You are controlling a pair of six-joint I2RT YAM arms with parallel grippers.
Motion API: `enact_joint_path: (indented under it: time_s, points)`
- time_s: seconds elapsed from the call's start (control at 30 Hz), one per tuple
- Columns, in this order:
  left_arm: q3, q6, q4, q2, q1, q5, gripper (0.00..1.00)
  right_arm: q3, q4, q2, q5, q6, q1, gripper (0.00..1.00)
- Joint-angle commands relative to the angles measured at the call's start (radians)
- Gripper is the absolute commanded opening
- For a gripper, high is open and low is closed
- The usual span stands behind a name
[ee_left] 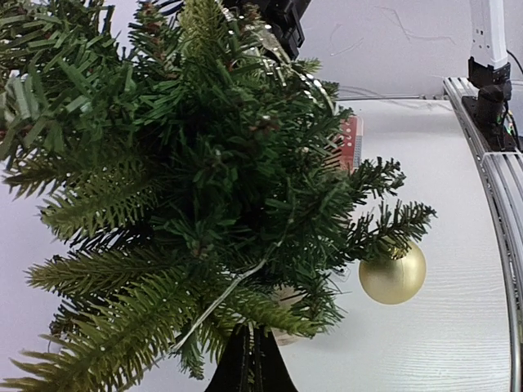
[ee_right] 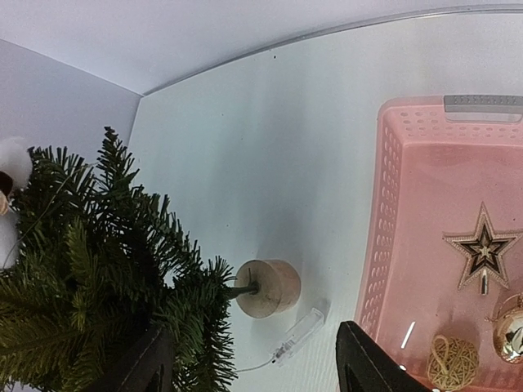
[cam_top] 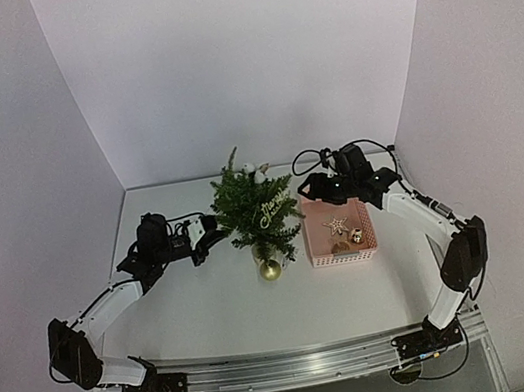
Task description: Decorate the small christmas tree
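Left end effector point(ee_left: 249, 359) pinched closed, tips buried in the lower needles of the small christmas tree point(ee_left: 204, 163), which stands on the worktop point(ee_left: 425, 351) right in front of it; gold bauble point(ee_left: 393, 276) hangs ahead to its right. Right end effector point(ee_right: 253, 331) spread wide, the tree's pale base point(ee_right: 268, 287) just beyond its fingers, pink basket point(ee_right: 392, 204) with star point(ee_right: 483, 249) off its right finger
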Motion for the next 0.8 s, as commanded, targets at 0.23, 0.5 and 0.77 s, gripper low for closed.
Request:
enact_joint_path:
  time_s: [0.23,0.5,0.77]
  points:
    - [0.121,0.176,-0.023,0.048,0.083,-0.031,0.00,0.012,0.001,-0.028,-0.014,-0.015,-0.001,0.66]
    - [0.171,0.255,-0.015,0.100,0.113,-0.023,0.00,0.009,0.001,-0.026,-0.008,-0.018,-0.001,0.66]
    - [0.176,0.267,-0.024,0.098,0.119,0.020,0.00,-0.001,0.001,-0.034,-0.004,-0.017,-0.001,0.66]
